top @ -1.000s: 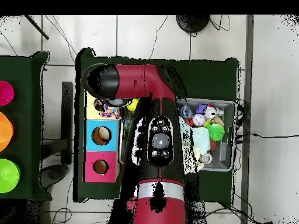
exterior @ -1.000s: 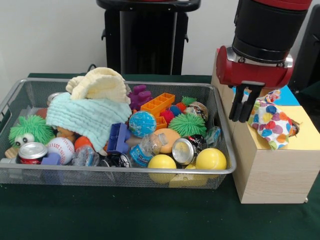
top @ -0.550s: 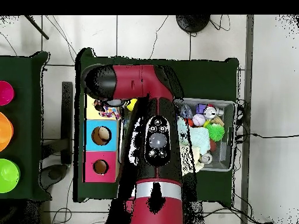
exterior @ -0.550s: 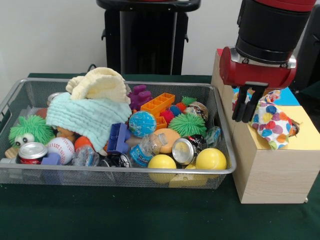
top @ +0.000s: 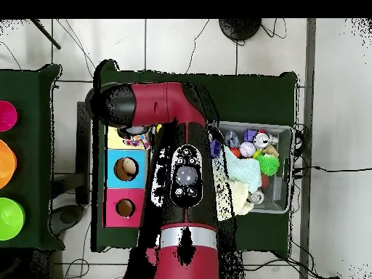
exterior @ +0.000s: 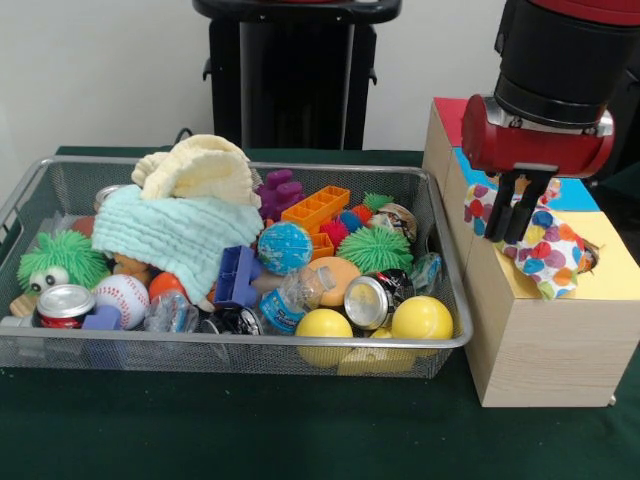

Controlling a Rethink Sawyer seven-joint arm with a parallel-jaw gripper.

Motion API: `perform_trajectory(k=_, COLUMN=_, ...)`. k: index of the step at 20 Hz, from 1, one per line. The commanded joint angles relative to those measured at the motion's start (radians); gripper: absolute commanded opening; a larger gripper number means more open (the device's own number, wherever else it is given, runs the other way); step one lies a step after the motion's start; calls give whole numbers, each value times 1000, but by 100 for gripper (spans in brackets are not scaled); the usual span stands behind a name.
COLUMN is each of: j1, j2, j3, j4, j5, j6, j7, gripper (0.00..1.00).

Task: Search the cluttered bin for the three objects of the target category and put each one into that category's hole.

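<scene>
The gripper [exterior: 519, 210] is seen above the wooden box [exterior: 540, 340], its two dark fingers [exterior: 500, 205] set close together with nothing clamped between them. A polka-dot cloth [exterior: 545, 250] is draped over the box's yellow section (partly sunk into the hole there), just beside the fingertips. The wire bin [exterior: 230, 355] is observed right beside the box, filled with clutter: a mint towel [exterior: 170, 235], a cream cloth [exterior: 195, 170], two yellow balls [exterior: 422, 318] and cans.
</scene>
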Motion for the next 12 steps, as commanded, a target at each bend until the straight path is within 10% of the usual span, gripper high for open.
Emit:
perform_trajectory(k=1, j1=0, j2=14, j3=74, j4=135, j5=-4, j6=-77, j7=74, gripper=0)
perform_trajectory(k=12, j1=17, j2=29, j3=70, j4=172, j5=1, j6=-140, j7=110, gripper=0)
